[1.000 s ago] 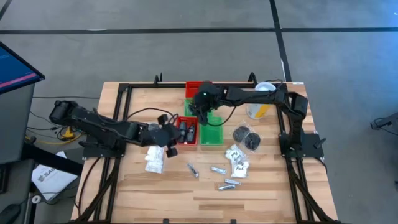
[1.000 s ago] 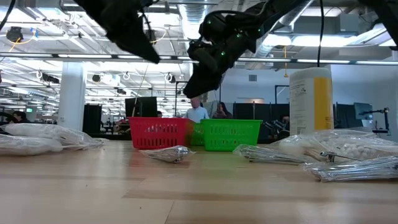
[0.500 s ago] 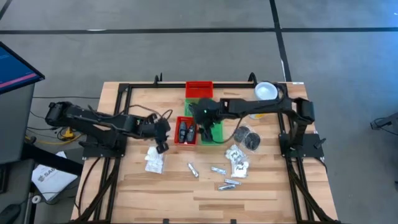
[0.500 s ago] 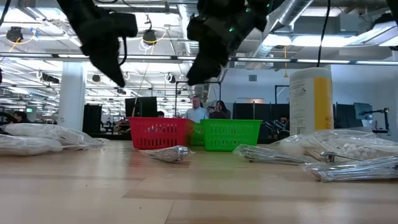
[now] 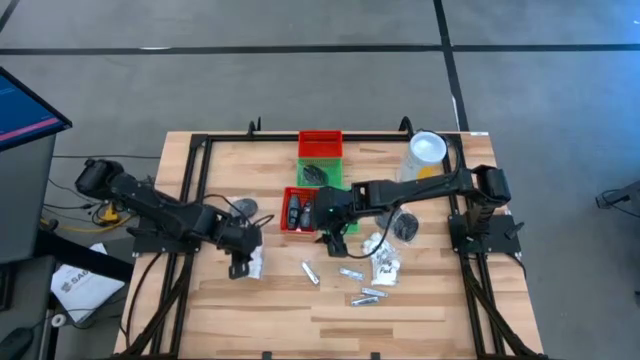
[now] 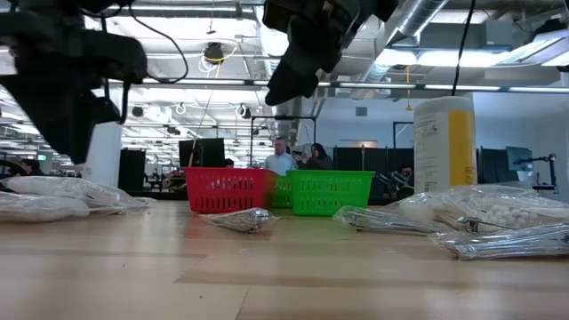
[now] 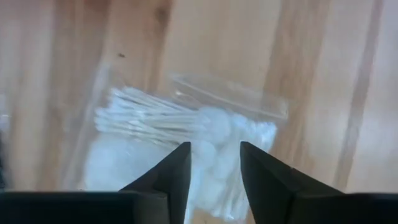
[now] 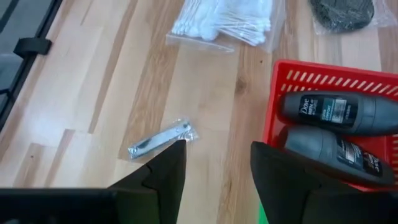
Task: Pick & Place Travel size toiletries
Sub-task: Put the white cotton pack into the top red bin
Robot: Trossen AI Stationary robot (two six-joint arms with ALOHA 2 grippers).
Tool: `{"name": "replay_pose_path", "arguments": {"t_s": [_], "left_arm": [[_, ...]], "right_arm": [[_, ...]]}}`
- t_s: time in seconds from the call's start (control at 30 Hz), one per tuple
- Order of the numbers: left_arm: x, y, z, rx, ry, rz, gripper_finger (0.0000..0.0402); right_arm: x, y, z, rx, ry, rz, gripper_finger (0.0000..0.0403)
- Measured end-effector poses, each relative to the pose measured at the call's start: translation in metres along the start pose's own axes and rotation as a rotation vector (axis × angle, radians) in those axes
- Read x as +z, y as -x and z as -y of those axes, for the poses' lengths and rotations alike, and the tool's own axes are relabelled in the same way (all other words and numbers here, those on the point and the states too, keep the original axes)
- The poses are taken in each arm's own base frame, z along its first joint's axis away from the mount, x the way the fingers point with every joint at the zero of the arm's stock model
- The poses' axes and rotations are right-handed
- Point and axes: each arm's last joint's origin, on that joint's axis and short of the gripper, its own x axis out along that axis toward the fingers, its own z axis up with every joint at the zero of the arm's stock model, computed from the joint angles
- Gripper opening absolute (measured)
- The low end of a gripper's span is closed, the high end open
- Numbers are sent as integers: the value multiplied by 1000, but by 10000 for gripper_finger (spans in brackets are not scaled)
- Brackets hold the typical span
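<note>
From above, the left gripper is hanging over the cotton-swab bag on the desk, while the right gripper is sitting beside the red tray.

At wrist level, the left arm's fingers are standing spread, straddling the bag; they should be lowering squarely before pinching.

The right arm's fingers are standing apart, empty, facing a wrapped silvery item.
</note>
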Motion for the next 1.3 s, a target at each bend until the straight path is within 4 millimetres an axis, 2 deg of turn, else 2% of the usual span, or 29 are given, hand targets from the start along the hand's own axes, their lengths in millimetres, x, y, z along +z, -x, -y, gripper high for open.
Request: {"name": "replay_pose_path", "arguments": {"t_s": [0.3, 0.67, 0.83, 1.0, 1.03, 1.3], "left_arm": [[-8, -3, 11, 75, -130, 21, 182], [-10, -32, 13, 193, -222, -82, 168], [-10, -42, 13, 243, -230, -111, 125], [-10, -37, 13, 233, -227, -93, 23], [-10, -34, 13, 223, -223, -81, 13], [-7, 0, 10, 190, -174, 106, 0]], "right_arm": [[4, 0, 1, -6, -16, 45, 167], [6, 0, 1, -6, -11, 63, 166], [6, 0, 1, -6, -10, 63, 163], [6, 0, 1, -7, -8, 63, 157], [6, 0, 1, -7, -5, 63, 155], [6, 0, 1, -7, -1, 67, 146]]}}
